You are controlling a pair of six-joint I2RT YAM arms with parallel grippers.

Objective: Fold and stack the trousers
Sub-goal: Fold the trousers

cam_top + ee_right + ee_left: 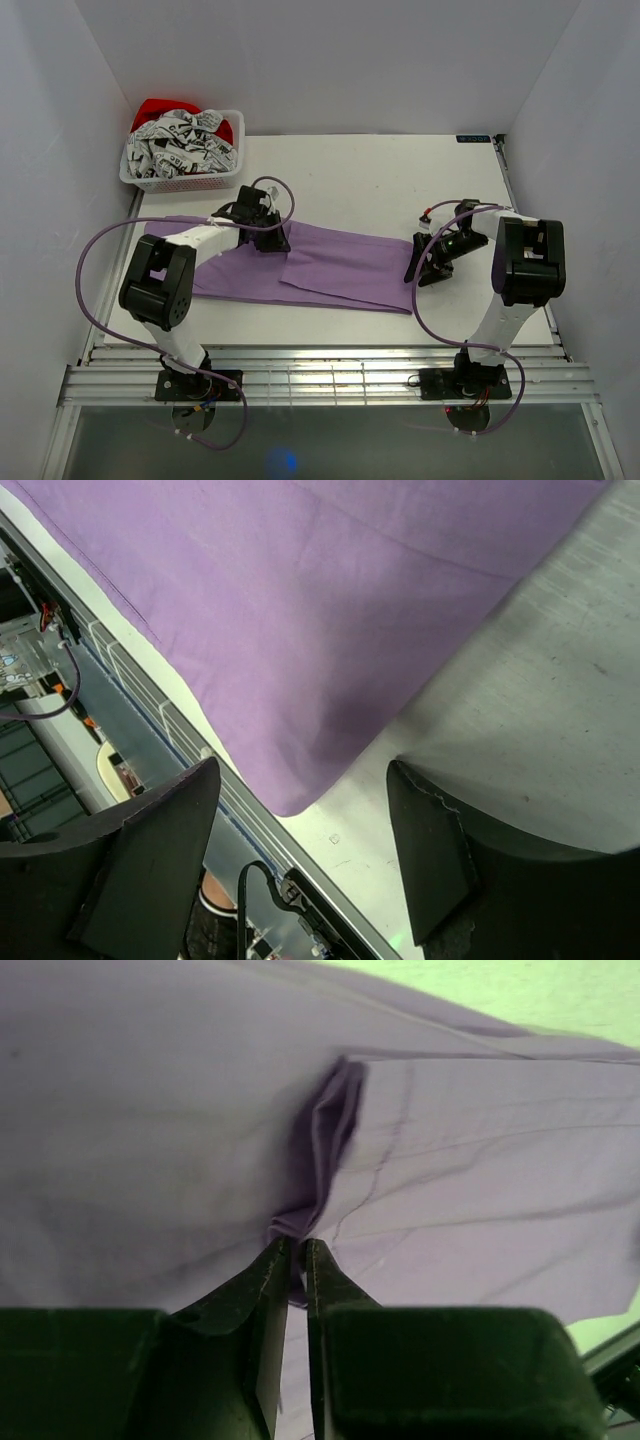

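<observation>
The lilac trousers (330,268) lie flat across the middle of the white table, folded lengthwise, running left to right. My left gripper (272,238) sits at their far edge near the middle and is shut on a pinch of the purple cloth (318,1175), which bunches into a ridge just ahead of the fingertips (275,1255). My right gripper (415,270) is open at the trousers' right end, its fingers (430,830) spread over the rounded cloth corner (300,785) and bare table. The waistband is not visible.
A white basket (182,178) with patterned grey and red clothes stands at the far left corner. The table's (400,175) near edge has metal rails (330,375). White walls close in the left, right and back sides.
</observation>
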